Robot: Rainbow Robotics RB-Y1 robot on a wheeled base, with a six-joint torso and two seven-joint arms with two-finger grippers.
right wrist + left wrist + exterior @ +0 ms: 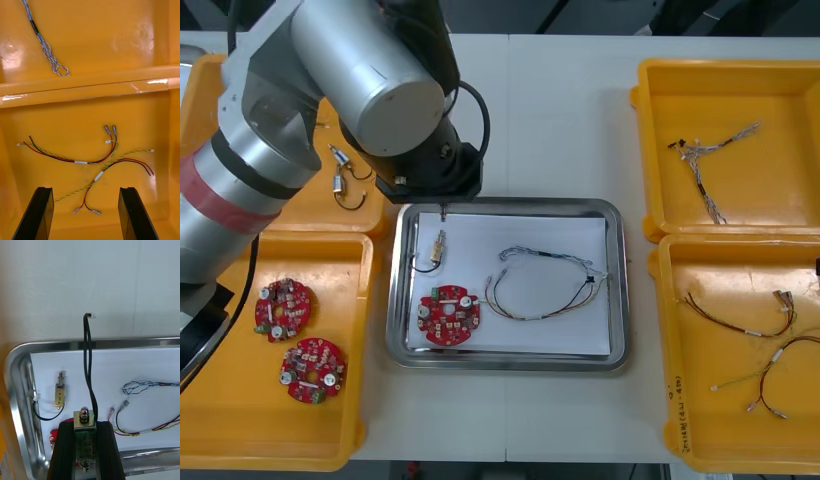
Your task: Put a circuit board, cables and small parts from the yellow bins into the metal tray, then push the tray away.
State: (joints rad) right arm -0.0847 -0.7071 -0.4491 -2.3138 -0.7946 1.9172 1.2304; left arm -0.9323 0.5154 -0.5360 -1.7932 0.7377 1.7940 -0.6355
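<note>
Front view puts the task well past halfway, by my reading. The shiny metal tray (pixel 617 300) with its white inside sits in the middle of the light tabletop (pixel 560 100). It holds one round red circuit board (pixel 448 316) at its near left and one small metal part with a black cable (pixel 437 247) at its far left. One twisted blue and white cable (pixel 545 256) and one red and yellow cable (pixel 535 312) lie toward its right. The left hand (pixel 85 425) hangs over the tray's far left rim, its black fingers clamped on a second small metal part (pixel 84 419) whose black cable (pixel 88 363) loops up from it. Setting that down looks like the step in hand. The right hand (pixel 84 213) hovers over the near right yellow bin (pixel 700 400) with fingers spread wide and nothing between them. What seems left is this drop, perhaps one more cable, and the push away, which is not yet done. Counted: four yellow bins, one tray and three boards, one in the tray and two spare boards (pixel 283 308) in the near left yellow bin (pixel 220 440). Loose small parts (pixel 340 175) lie in the far left yellow bin (pixel 320 212): at least one, with the arm covering much of that bin. The near right bin holds two or three tangled red and yellow cables (pixel 75 161). The far right yellow bin (pixel 780 90) holds a small cluster of blue and white cables (pixel 705 165) that I cannot separate.
</note>
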